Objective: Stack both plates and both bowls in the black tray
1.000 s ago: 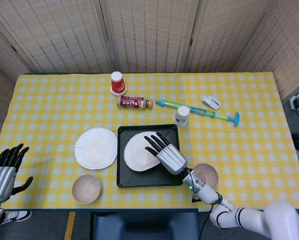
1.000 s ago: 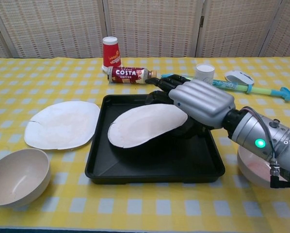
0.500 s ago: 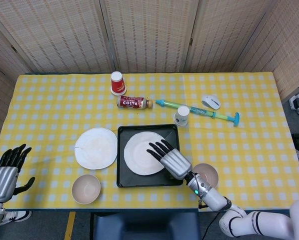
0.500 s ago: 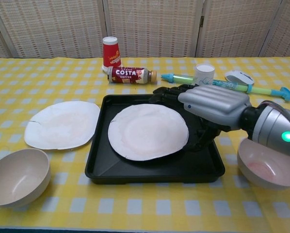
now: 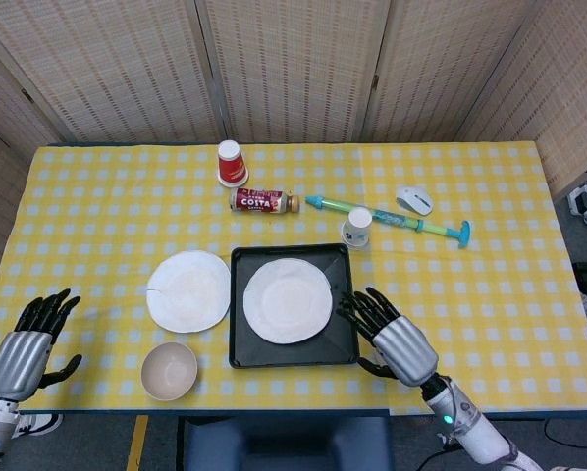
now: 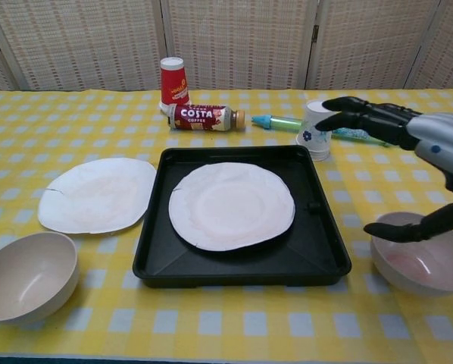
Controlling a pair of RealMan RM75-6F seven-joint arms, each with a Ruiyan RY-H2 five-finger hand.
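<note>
**A:** One white paper plate (image 6: 232,205) lies flat in the square black plastic tray (image 6: 242,260); nothing else is in the tray. What worries you most from here?

**B:** Going by size: the tray first. It sits loose on the yellow checked worktop (image 5: 490,294), so a careless reach could shove it sideways. Next, the second white paper plate (image 6: 98,194), which lies on the cloth just left of the tray. It is thin and flat, with a small tear at its edge, so in my view fingers may slide over it or fold it instead of lifting it.

**A:** And the bowls?

**B:** Both empty. The beige round bowl (image 6: 26,275) sits at the front left of the worktop; the pinkish round bowl (image 6: 422,262) is at the front right, directly under the right hand (image 6: 420,155). That hand is spread wide and grips nothing, and its lower finger hangs just over the rim, so a clumsy closing could tip or skate the bowl.

**A:** The left hand (image 5: 28,339)?

**B:** Over the worktop's front left corner, fingers apart, holding nothing.

**A:** Anything small nearby?

**B:** A small white paper cup with a blue flower (image 6: 316,131) stands just behind the tray's right corner; a sweeping arm could knock it over.
</note>
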